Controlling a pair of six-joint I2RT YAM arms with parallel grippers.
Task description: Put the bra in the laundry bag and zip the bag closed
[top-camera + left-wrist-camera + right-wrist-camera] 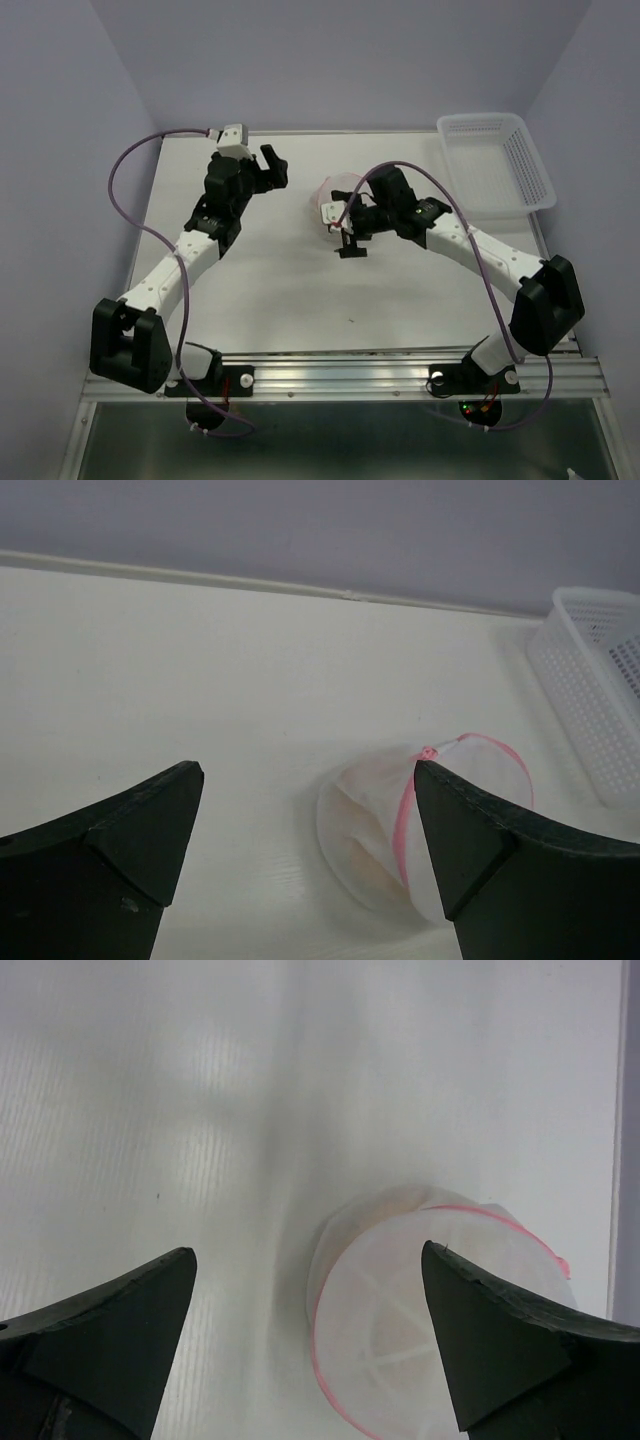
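While the laundry bag (335, 200) sits just above frame centre, the left gripper (275, 166) and right gripper (351, 246) both gape wide, holding nothing.

Laundry bag (328, 195) set on the table (280, 290), about mid-width, in the far half. Basket (497, 165) placed at the far right corner, well apart from the bag, to its right. Left gripper (272, 167) noted left of the bag; right gripper (350, 245) just before it, on the near side.
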